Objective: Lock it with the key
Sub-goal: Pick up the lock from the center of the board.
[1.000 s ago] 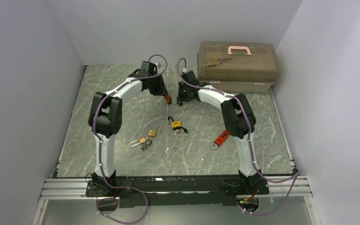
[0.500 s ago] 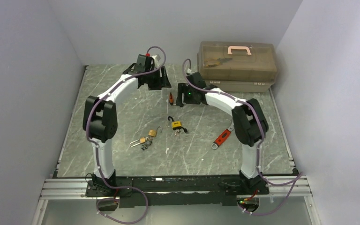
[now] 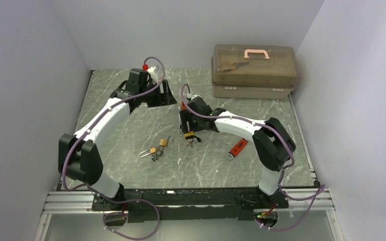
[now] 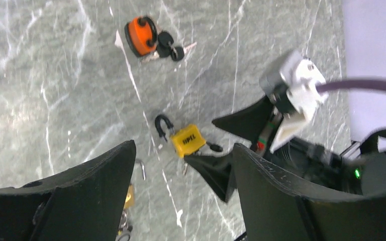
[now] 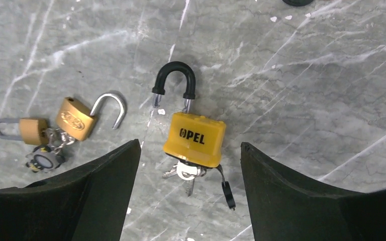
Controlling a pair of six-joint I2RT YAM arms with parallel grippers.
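A yellow padlock [image 5: 195, 139] lies flat on the marble table, its black shackle [image 5: 175, 80] raised with one leg out of the body. A bunch of keys [image 5: 186, 173] hangs from its bottom, one of them in the keyhole. My right gripper [image 5: 190, 145] hovers straight above it, open, a finger on each side and nothing held. In the top view that right gripper [image 3: 187, 123] covers part of the padlock [image 3: 189, 134]. My left gripper [image 3: 163, 94] is open and empty further back left. An orange padlock [image 4: 140, 35] with keys lies behind the yellow padlock [image 4: 187, 140].
Two brass padlocks [image 5: 75, 118] on one key ring lie left of the yellow one, the larger with its shackle open. A red-handled tool [image 3: 237, 148] lies to the right. A brown toolbox [image 3: 254, 70] stands at the back right corner.
Both grippers have opened and the orange padlock lies free on the table. The right gripper has come forward over the yellow padlock. The left arm has risen.
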